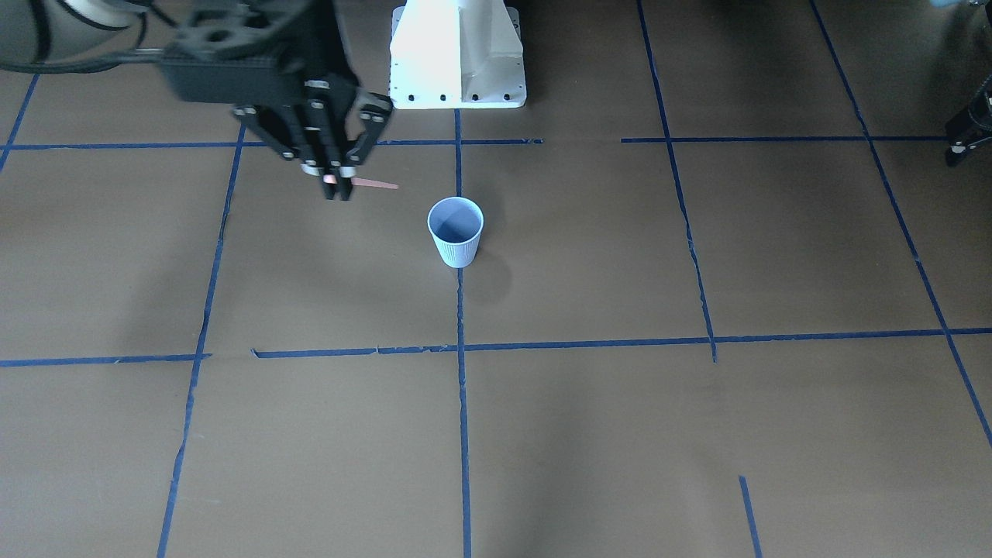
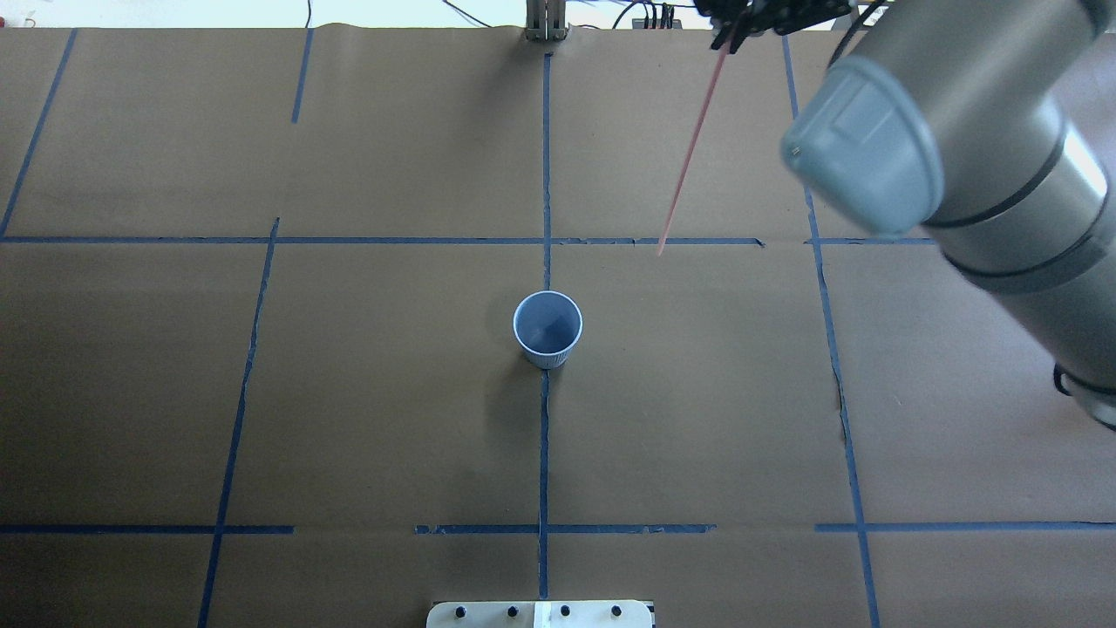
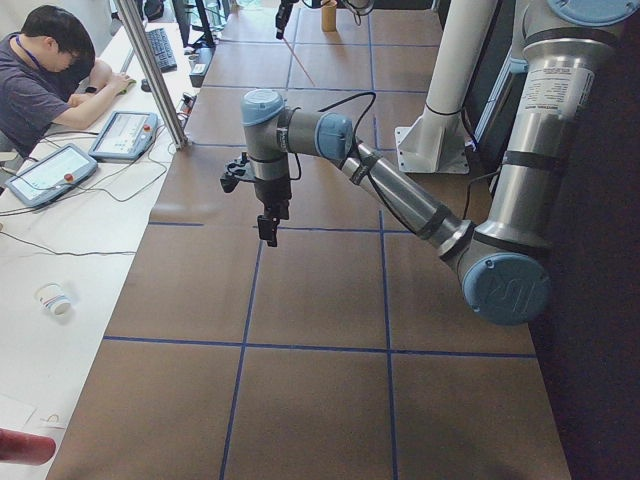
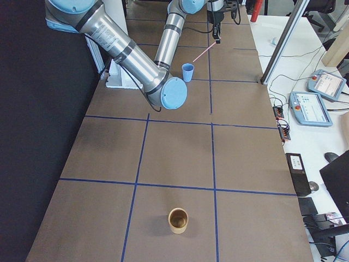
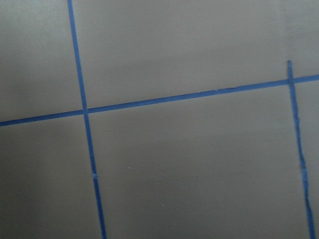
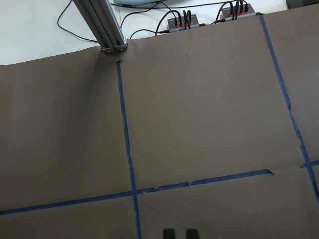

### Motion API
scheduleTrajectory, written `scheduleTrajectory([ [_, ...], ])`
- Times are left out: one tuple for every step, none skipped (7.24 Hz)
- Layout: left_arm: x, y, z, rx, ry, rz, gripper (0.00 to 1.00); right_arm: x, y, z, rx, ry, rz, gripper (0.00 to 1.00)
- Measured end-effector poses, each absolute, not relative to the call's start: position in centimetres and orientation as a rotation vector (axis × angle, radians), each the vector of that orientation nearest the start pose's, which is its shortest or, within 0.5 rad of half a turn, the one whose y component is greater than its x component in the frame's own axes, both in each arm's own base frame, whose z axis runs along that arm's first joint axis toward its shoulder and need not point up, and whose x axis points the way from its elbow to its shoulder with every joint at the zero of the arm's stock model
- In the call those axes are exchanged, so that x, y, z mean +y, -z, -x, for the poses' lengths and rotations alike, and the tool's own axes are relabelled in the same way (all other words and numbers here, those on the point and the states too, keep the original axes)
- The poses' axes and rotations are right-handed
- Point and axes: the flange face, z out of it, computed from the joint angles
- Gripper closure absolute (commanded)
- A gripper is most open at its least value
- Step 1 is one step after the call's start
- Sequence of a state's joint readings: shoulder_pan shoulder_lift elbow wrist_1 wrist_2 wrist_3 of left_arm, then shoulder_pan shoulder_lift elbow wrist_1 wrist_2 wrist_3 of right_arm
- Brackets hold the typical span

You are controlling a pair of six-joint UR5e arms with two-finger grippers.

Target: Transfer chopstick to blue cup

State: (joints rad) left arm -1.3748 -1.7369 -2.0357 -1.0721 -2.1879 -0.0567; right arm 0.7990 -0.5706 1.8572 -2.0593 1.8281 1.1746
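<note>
The right gripper hangs raised above the brown tabletop with its fingers pointing down, off to the robot's right of the blue cup and apart from it. Its two fingers are drawn narrow and pinch the upper end of the chopstick, a thin orange-pink stick. In the overhead view the stick slants down from the fingers toward the cup's side, and its free end stays in the air, short of the rim. The right wrist view shows only the two dark fingertips at its bottom edge, a slim gap between them, and the stick cannot be made out there. The cup stands upright near the middle of the tabletop on a line of blue tape, with nothing showing inside it. The left gripper hangs over the tabletop toward the end on the robot's left, well apart from the cup, and its fingers cannot be read as wide or narrow. A small brown cup stands upright near the end on the robot's right. The white robot base sits at the tabletop's edge, in line with the blue cup.
</note>
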Motion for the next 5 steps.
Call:
scheduleTrajectory([
  [-50.3, -42.2, -2.1, 0.627, -0.177, -0.043, 0.0, -50.1, -0.1, 38.5, -0.759, -0.278, -0.269, 1.0],
  [-50.5, -42.6, -2.1, 0.627, -0.177, -0.038, 0.0, -49.1, 0.3, 41.6, -0.733, -0.284, -0.291, 1.0],
  [-50.6, -43.1, -2.1, 0.627, -0.177, -0.037, 0.0, -48.6, 0.4, 43.7, -0.723, -0.285, -0.315, 1.0],
  [-50.6, -43.7, -2.1, 0.627, -0.178, -0.041, 0.0, -48.5, 0.1, 45.3, -0.721, -0.284, -0.326, 0.99],
  [-50.6, -44.3, -2.1, 0.628, -0.179, -0.046, 0.0, -48.3, -0.4, 46.6, -0.715, -0.278, -0.326, 0.96],
])
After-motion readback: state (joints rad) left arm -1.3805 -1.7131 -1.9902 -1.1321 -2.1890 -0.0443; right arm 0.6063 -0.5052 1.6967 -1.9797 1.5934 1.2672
